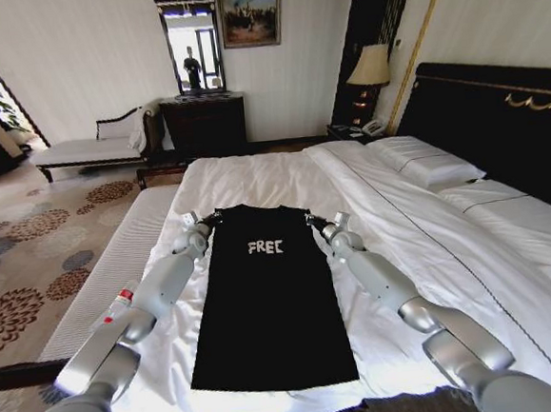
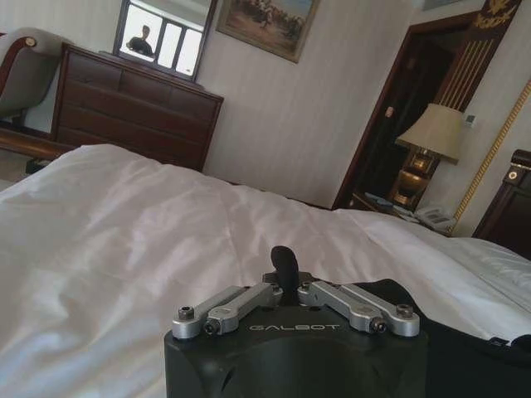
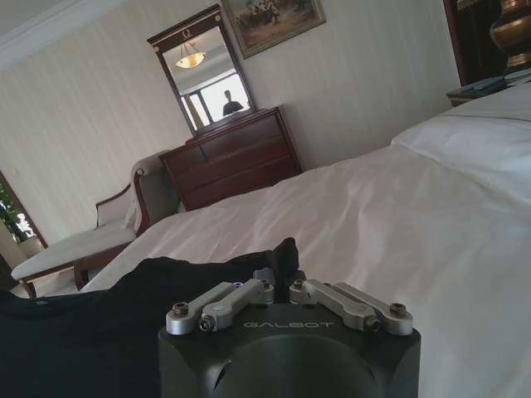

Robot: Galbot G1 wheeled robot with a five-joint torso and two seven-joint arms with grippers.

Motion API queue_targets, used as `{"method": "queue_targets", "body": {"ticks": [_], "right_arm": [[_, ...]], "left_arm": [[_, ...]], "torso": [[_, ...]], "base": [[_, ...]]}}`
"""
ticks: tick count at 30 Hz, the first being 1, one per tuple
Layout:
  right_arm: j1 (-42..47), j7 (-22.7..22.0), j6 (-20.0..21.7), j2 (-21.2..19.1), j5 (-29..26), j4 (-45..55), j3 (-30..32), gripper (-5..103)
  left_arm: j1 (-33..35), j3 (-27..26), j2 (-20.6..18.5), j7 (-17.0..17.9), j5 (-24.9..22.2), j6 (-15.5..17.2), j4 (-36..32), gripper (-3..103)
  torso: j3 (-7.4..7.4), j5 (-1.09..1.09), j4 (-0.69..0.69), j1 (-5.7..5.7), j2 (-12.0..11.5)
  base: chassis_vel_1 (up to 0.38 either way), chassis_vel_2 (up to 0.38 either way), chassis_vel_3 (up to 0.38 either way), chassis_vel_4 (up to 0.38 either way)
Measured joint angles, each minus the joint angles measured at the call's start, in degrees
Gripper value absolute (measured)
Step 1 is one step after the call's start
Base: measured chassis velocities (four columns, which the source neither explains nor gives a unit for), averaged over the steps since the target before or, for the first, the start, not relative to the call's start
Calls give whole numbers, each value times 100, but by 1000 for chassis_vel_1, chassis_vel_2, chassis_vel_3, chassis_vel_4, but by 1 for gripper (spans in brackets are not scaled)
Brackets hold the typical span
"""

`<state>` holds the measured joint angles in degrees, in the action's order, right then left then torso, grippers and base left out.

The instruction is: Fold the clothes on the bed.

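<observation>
T-shirt (image 1: 269, 302) lies flat on the bed (image 1: 283, 177), black, sleeves already tucked in so it reads as one long rectangle; "FREE" lettering faces up near the far end. Its long axis runs straight away from me, hem nearest the torso, collar toward the dresser (image 1: 204, 124) wall. I have both arms stretched along its flanks to the far end: left gripper (image 1: 207, 217) at the left shoulder corner, right gripper (image 1: 312, 220) at the right shoulder corner, roughly level with each other. Neither arm is nearer; the pair is symmetric about the shirt. In both wrist views the fingers (image 2: 284, 264) are drawn together into a single dark tip, and in the right wrist view black cloth meets that tip (image 3: 287, 253). I judge both are pinched on the shoulder corners, though the pinch itself is hidden. Judgement: next fold runs along the long axis, collar toward hem, both corners travelling together toward me. Risk: uneven pull skews the rectangle.
</observation>
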<state>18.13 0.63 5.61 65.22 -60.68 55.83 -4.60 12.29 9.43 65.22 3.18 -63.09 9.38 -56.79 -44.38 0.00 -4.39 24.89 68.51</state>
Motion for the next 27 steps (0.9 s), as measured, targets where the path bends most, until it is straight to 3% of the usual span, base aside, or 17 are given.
{"method": "queue_targets", "body": {"ticks": [8, 13, 15, 21, 27], "right_arm": [[-394, 40, -23, 99, 29, -270, -351, 3], [-629, 123, -89, 427, 122, -646, -582, 3], [-830, 191, -109, 682, 236, -1048, -590, 3], [-1041, 159, -208, 940, 490, -1587, -443, 3], [-944, 165, -371, 883, 698, -1717, -323, 3]], "left_arm": [[-525, 413, 195, -187, -9, -111, 804, 2], [-803, 572, 527, -375, 133, -265, 1422, 2], [-1129, 633, 872, -533, 285, -399, 2029, 2], [-1314, 588, 1177, -587, 370, -452, 2346, 2], [-1251, 389, 1352, -654, 1147, -600, 2619, 2]], "torso": [[0, 0, 5, 1, 0], [0, 0, 7, 0, 0], [-1, 0, 3, 1, 0], [-1, 0, 4, 2, -1], [0, 2, 4, 0, 0]], "base": [[0, 0, 0, 0], [0, 0, 0, 0], [0, 0, 0, 0], [0, 0, 0, 0], [0, 0, 0, 0]]}}
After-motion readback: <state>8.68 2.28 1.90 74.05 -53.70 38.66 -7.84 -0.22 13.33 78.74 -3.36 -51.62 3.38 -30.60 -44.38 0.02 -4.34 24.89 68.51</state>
